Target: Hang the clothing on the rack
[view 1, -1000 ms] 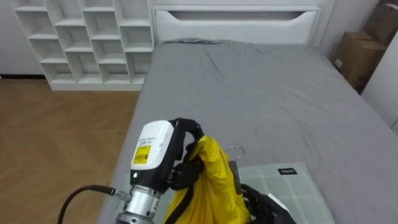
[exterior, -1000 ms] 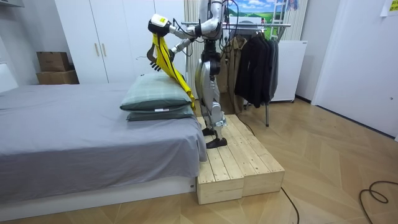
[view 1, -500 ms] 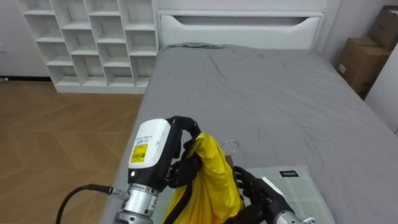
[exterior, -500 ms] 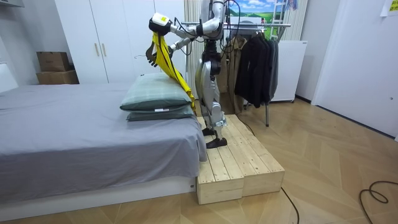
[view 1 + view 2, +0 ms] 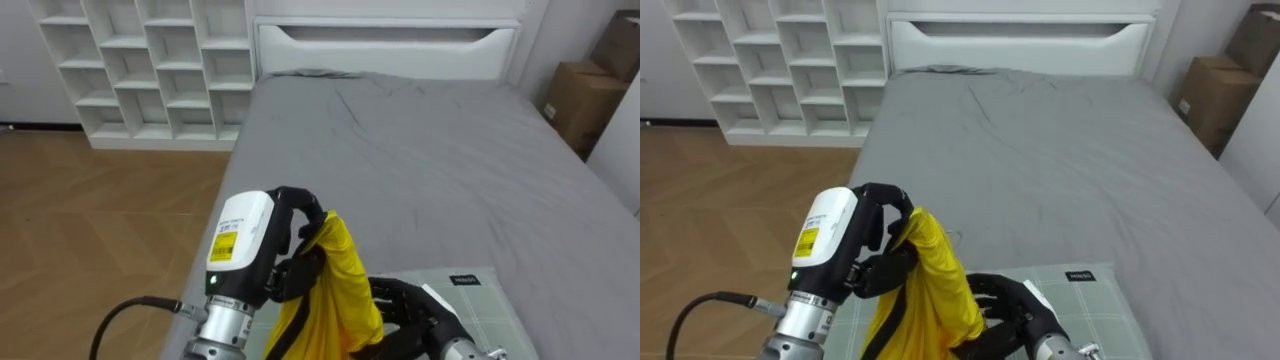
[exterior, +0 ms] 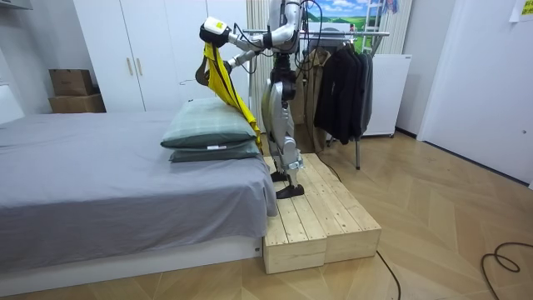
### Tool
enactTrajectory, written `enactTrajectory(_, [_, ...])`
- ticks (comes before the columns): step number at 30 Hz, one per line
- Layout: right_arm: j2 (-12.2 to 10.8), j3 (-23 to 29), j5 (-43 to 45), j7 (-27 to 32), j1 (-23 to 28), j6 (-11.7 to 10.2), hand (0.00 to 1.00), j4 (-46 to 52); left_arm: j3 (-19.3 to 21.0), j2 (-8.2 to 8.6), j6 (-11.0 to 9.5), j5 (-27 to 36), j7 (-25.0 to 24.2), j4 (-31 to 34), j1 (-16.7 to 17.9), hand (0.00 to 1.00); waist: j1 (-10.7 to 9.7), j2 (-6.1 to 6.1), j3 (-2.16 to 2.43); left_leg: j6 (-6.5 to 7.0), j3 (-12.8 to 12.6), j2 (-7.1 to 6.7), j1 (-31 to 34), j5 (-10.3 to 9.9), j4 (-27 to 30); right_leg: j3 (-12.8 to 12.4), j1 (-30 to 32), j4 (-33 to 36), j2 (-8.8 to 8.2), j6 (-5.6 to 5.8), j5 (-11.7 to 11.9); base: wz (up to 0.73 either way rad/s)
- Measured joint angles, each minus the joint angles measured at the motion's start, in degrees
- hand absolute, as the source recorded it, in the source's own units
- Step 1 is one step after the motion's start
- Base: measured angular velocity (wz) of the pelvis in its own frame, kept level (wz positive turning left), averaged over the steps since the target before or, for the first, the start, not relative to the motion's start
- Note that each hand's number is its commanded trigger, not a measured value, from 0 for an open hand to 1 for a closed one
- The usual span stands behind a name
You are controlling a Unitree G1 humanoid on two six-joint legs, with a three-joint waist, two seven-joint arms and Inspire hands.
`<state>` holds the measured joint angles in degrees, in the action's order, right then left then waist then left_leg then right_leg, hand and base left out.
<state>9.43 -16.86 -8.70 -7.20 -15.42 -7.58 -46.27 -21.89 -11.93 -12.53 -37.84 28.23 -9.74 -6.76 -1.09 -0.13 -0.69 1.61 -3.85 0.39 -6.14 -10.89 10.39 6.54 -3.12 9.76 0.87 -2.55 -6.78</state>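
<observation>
My left hand [image 5: 290, 272] is raised in front of me, its dark fingers curled round the top of a yellow garment [image 5: 338, 285] that hangs down from it. From the lower right comes my right hand [image 5: 408, 308], its dark fingers reaching in under the cloth, with their tips hidden there. In the room view I stand on a wooden platform [image 6: 321, 221] at the bed's foot end. There the yellow garment [image 6: 221, 79] dangles over the pillows, with my left hand [image 6: 211, 33] high above it and my right hand [image 6: 202, 77] lower against the cloth.
A grey bed [image 5: 420, 150] stretches ahead, with a green checked pillow [image 5: 470, 300] just below my hands. White cube shelves [image 5: 130, 60] stand at the far left and cardboard boxes [image 5: 575, 95] at the right. Behind me a clothes rack [image 6: 350, 75] holds dark garments.
My right hand has moved up and left against the yellow garment. The metal hanger hook seen beside the cloth earlier is now hidden. The left hand holds still.
</observation>
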Motion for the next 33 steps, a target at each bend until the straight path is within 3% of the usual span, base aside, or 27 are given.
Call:
enactTrajectory(25, [0.0, 0.1, 0.0, 0.3, 0.0, 0.0, 0.58, 0.0, 0.0, 0.97, 0.0, -0.5, 0.2, 0.0, 0.0, 1.00, -0.1, 0.19, 0.15, 0.00, 1.5, -0.12, 0.5, 0.0, 0.4, 1.0, -0.2, 0.0, -0.40, 0.00, 0.0, 0.02])
enactTrajectory(27, [0.0, 0.1, 0.0, 0.3, 0.0, 0.0, 0.65, 0.0, 0.0, 1.11, 0.0, -0.5, 0.2, 0.0, 0.0, 1.00, -0.1, 0.19, 0.14, 0.01, 1.5, -0.13, 0.5, 0.0, 0.4, 1.0, -0.2, 0.0, -0.39, 0.00, 0.0, 0.00])
enactTrajectory(28, [0.0, 0.2, 0.1, 0.3, 0.0, 0.0, 0.78, 0.0, 0.0, 1.11, 0.0, -0.6, 0.2, 0.0, 0.0, 1.00, -0.1, 0.19, 0.14, 0.00, 1.5, -0.12, 0.6, 0.0, 0.4, 1.0, -0.2, 0.0, -0.39, 0.00, 0.0, 0.00])
enactTrajectory(31, [0.0, 0.3, 0.1, 0.0, 0.0, 0.0, 0.96, -0.1, 0.0, 1.11, 0.0, -0.6, 0.2, 0.1, 0.0, 1.00, -0.2, 0.20, 0.13, 0.01, 1.5, -0.14, 0.6, 0.0, 0.4, 0.9, -0.1, -0.1, -0.38, 0.01, 0.0, 0.00])
enactTrajectory(33, [-0.1, 0.3, 0.2, -0.1, 0.0, 0.0, 1.00, -0.3, 0.2, 1.13, 0.0, -1.2, 0.3, 0.2, 0.0, 1.00, -0.2, 0.22, 0.10, 0.01, 1.5, -0.14, 0.8, 0.0, 0.4, 1.0, 0.1, -0.1, -0.38, 0.01, 0.0, 0.00])
